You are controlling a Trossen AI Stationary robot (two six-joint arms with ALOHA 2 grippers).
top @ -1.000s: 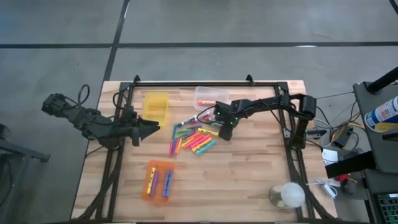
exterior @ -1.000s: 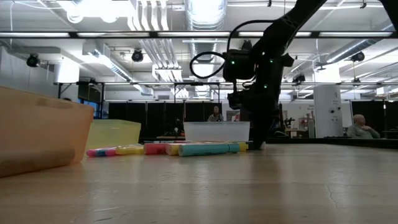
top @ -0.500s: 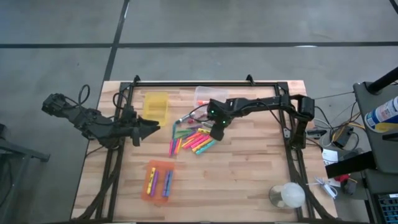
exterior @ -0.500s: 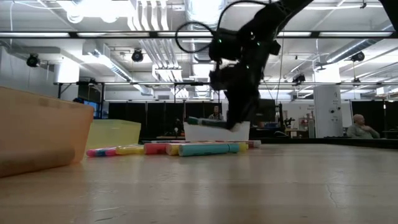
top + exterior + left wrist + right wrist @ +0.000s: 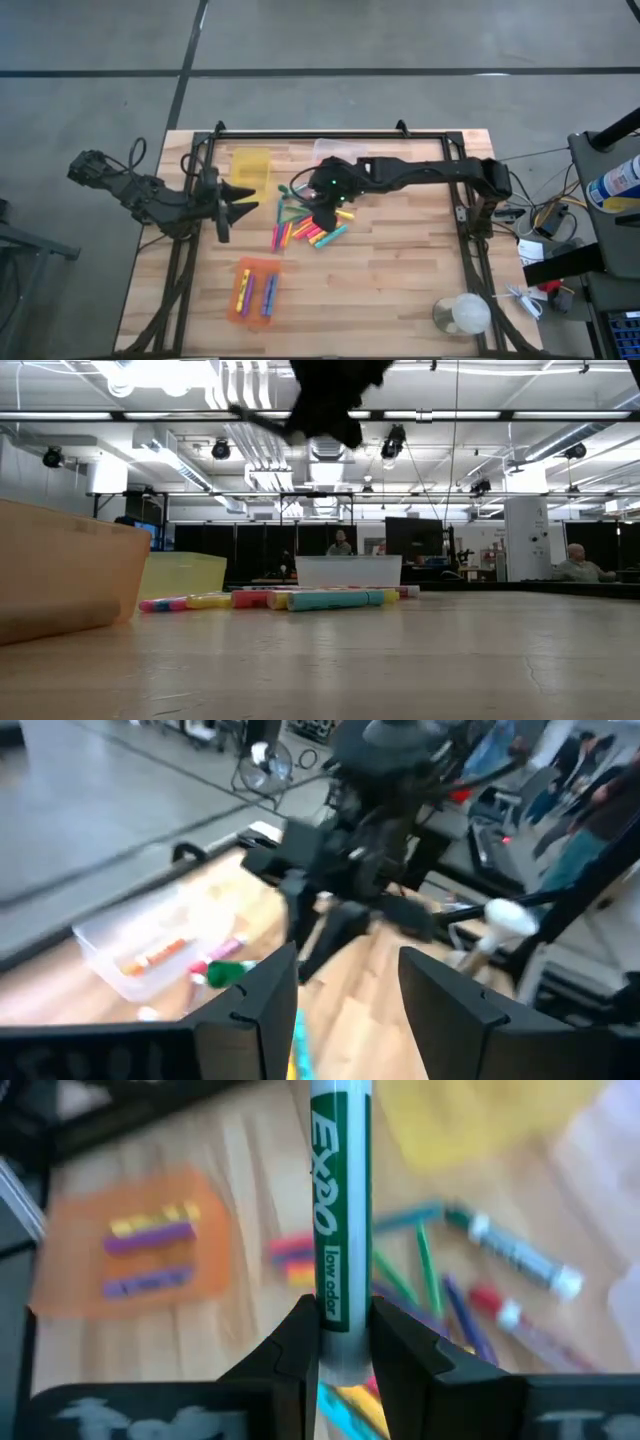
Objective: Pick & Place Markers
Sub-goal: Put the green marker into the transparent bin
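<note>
While pinched upright, green marker (image 5: 338, 1210) between right jaws.

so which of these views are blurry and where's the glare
Left wrist view: smeared throughout, the right gripper and clear bin soft. Right wrist view: the green marker is sharp, the table behind blurred. Low view: ceiling lights glare, the arm only a dark silhouette at top. High view: evenly lit, sharp.
</note>
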